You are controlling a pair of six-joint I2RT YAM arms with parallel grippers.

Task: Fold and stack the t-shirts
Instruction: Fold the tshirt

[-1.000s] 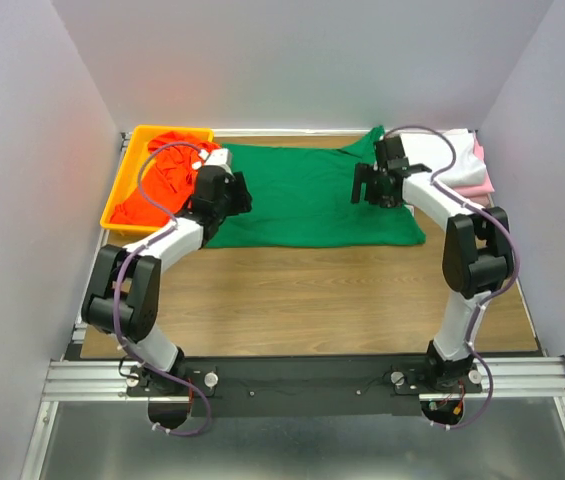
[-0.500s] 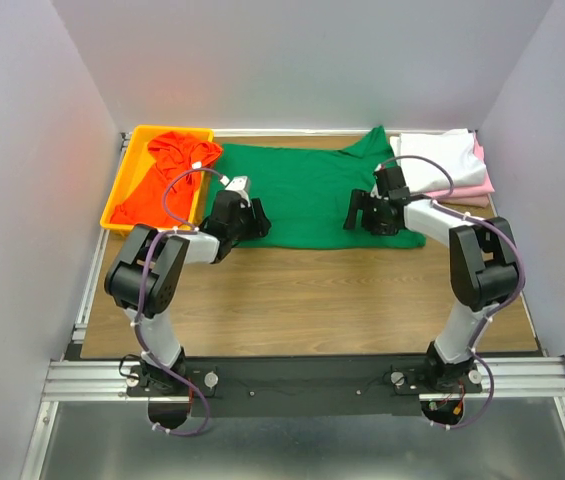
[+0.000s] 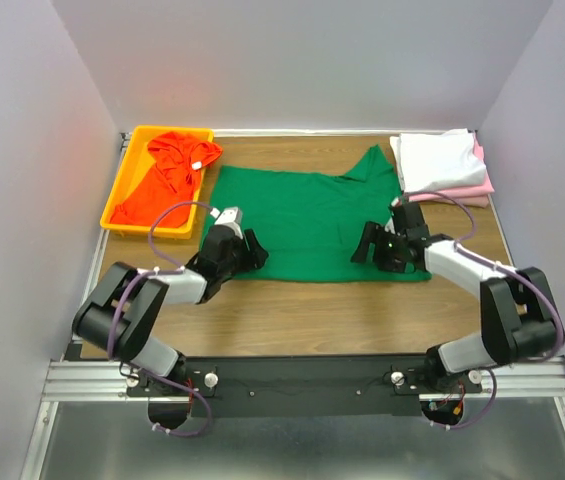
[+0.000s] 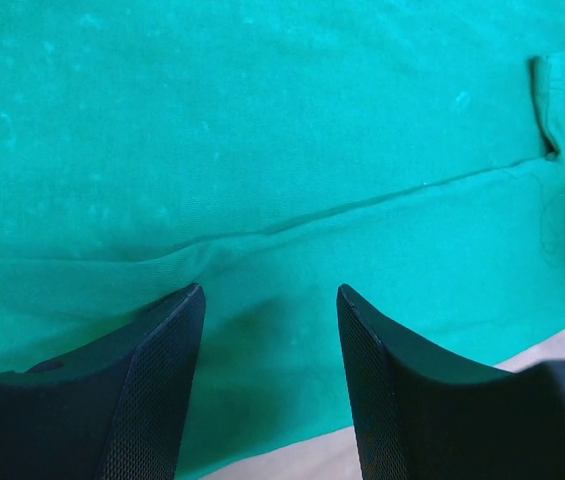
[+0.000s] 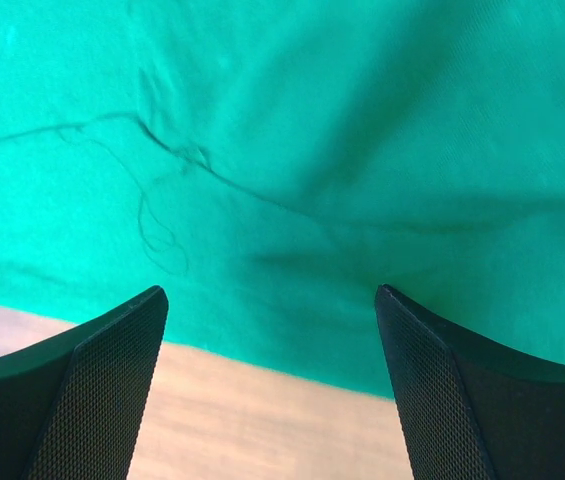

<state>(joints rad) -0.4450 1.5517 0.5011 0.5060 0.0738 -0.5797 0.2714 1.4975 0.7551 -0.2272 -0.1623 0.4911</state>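
Note:
The dark green t-shirt [image 3: 307, 215] lies spread flat across the middle of the table. My left gripper [image 3: 250, 252] hovers over its near left corner, jaws open, nothing between them; the wrist view shows green cloth [image 4: 262, 150] and the hem just past the fingertips [image 4: 187, 310]. My right gripper [image 3: 372, 248] is over the near right corner, open wide, with the hem [image 5: 262, 340] and bare wood between its fingers [image 5: 142, 320]. The orange-red t-shirt [image 3: 162, 175] lies crumpled in the tray. A folded white t-shirt [image 3: 440, 160] rests on a pink one [image 3: 467, 192] at the back right.
The yellow tray [image 3: 132, 143] stands at the back left against the wall. White walls close in the table on three sides. Bare wooden tabletop [image 3: 312, 310] lies between the green shirt and the arm bases.
Both arms have drawn back toward me, from the shirt's middle to its near hem. The green shirt has shifted nearer and lies flatter. Both grippers stay open.

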